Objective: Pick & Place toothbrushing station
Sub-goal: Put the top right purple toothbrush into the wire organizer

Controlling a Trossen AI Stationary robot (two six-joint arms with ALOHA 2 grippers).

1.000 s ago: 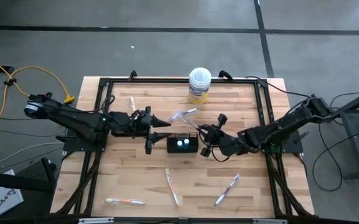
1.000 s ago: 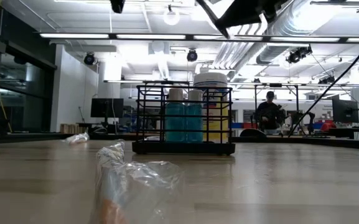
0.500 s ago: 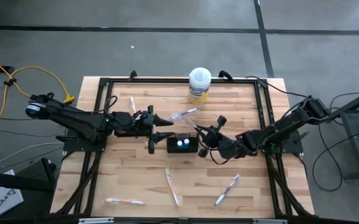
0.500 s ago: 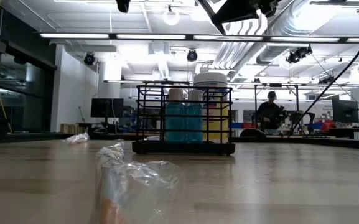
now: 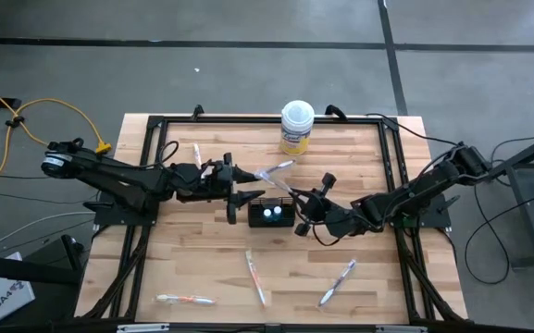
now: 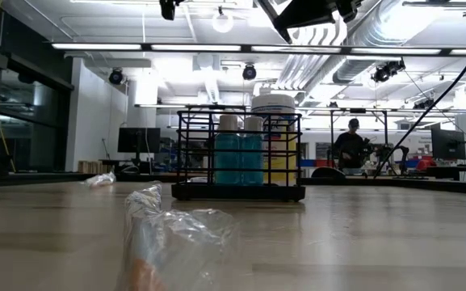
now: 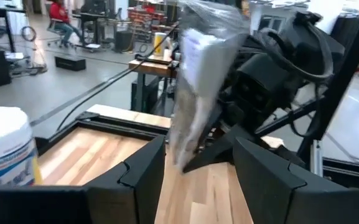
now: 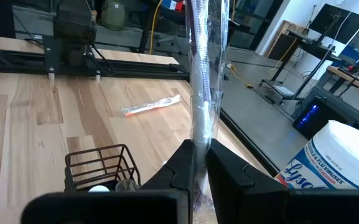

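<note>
- High view: the black wire holder (image 5: 272, 214) stands near the middle of the wooden table (image 5: 368, 291), with two white-capped tubes (image 5: 273, 214) inside it. The left gripper (image 5: 236, 190) reaches in from the left, just beside the holder's left end, fingers spread. The right gripper (image 5: 301, 205) is at the holder's right end and pinches a wrapped toothbrush (image 5: 275, 171) that slants up and left toward the left gripper; the yellow tub (image 5: 296, 127) is at the table's far edge. More wrapped toothbrushes lie loose: one near the far left (image 5: 197, 154), one in front of the holder (image 5: 255, 276), one at the front right (image 5: 337, 282), one at the front left edge (image 5: 185, 299).
- Low view: the holder (image 6: 238, 156) sits on the table with the teal tubes (image 6: 239, 153) upright inside and the tub (image 6: 274, 144) behind it. A crumpled clear wrapper (image 6: 180, 234) lies close to the camera. A person (image 6: 350, 145) sits far off in the room. Dark arm parts show at the top edge.
- Left wrist view: the two dark fingers (image 7: 143, 177) stand apart with nothing between them. Just ahead hangs the clear-wrapped toothbrush (image 7: 198, 81), with the other arm (image 7: 272, 68) dark behind it. The tub (image 7: 5, 146) is off to one side.
- Right wrist view: the fingers (image 8: 182, 168) are closed tight on the wrapped toothbrush (image 8: 204, 81), which stands up between them. The holder (image 8: 101, 168) is below, one toothbrush (image 8: 151, 106) lies on the table beyond, and the tub (image 8: 338, 158) is close by.
</note>
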